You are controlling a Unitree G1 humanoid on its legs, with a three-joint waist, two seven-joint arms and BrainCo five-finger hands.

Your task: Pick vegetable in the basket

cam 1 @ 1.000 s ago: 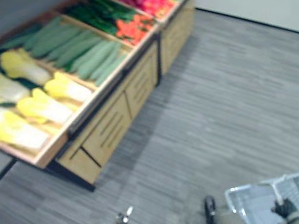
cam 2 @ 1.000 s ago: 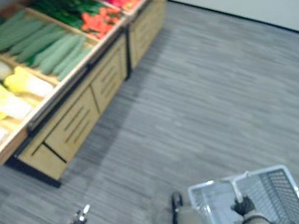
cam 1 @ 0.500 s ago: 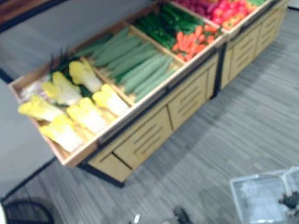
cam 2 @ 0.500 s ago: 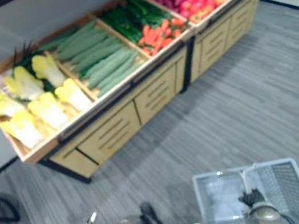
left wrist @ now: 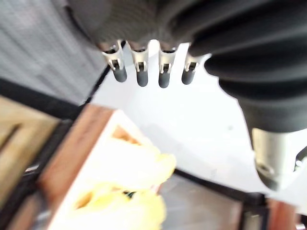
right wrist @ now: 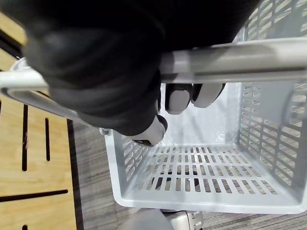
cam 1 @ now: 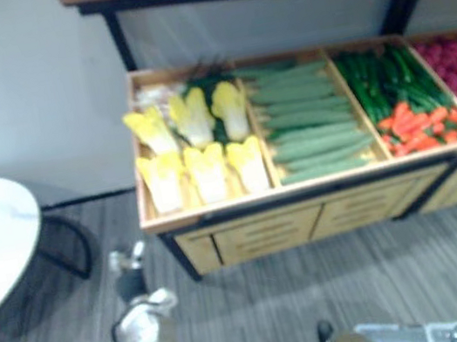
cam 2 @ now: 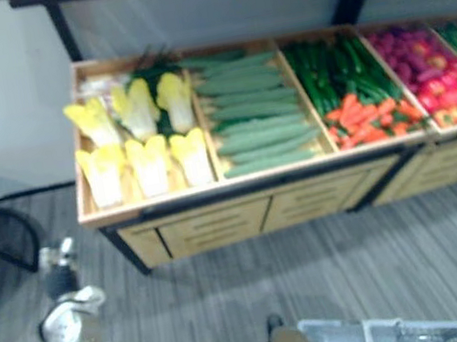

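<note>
Left eye view: cabbages [cam 1: 198,172] lie in the stand's [cam 1: 244,207] end bin at 12 o'clock. The left hand [cam 1: 128,275] is at 8 o'clock, well short of them, and the basket [cam 1: 435,335] rim shows at 5 o'clock. Left wrist view: fingers [left wrist: 139,72] straight, released, nothing held. Right wrist view: right hand [right wrist: 178,98] clenched round the handle [right wrist: 249,60]; basket empty. Best approach, I judge: clear the bin's front lip, wrap one cabbage mid-body, hold the basket level.
</note>
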